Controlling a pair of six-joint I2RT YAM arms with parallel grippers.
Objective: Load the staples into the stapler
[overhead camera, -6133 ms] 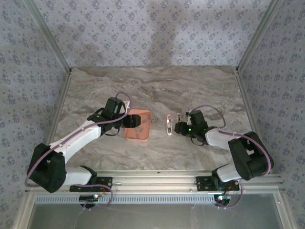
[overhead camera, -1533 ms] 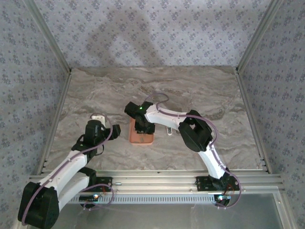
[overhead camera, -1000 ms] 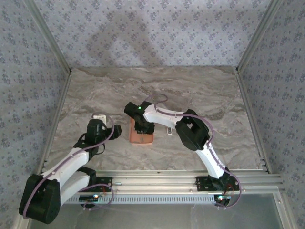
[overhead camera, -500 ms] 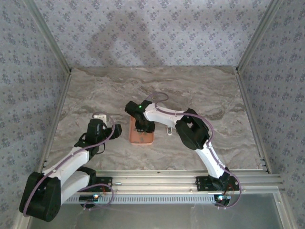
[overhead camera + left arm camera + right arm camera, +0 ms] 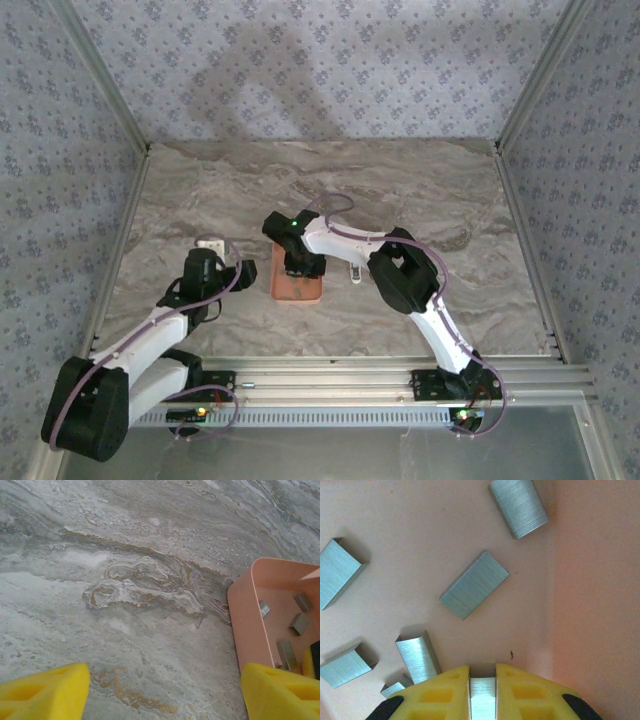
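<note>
My right hand (image 5: 482, 676) pinches one staple strip (image 5: 482, 700) between its yellow pads, low inside the salmon-pink tray (image 5: 590, 580) and close to one tray wall. I judge the narrow grip is meant to carry the strip out toward the stapler. The other staples (image 5: 474, 585) lie loose on the tray floor at odd angles. Two of them sit just beside the pads on the side away from that wall, near enough to be nudged when the hand lifts. My left hand (image 5: 164, 680) hangs wide open and empty over bare counter (image 5: 125, 605), just outside the tray's left wall; I read that as keeping clear of the pick. A mini stapler (image 5: 354, 272) lies just beyond the tray's right side, partly under my right arm, so that arm must swing off it first. The small pale object (image 5: 208, 243) well left of the tray is part of my left hand.
</note>
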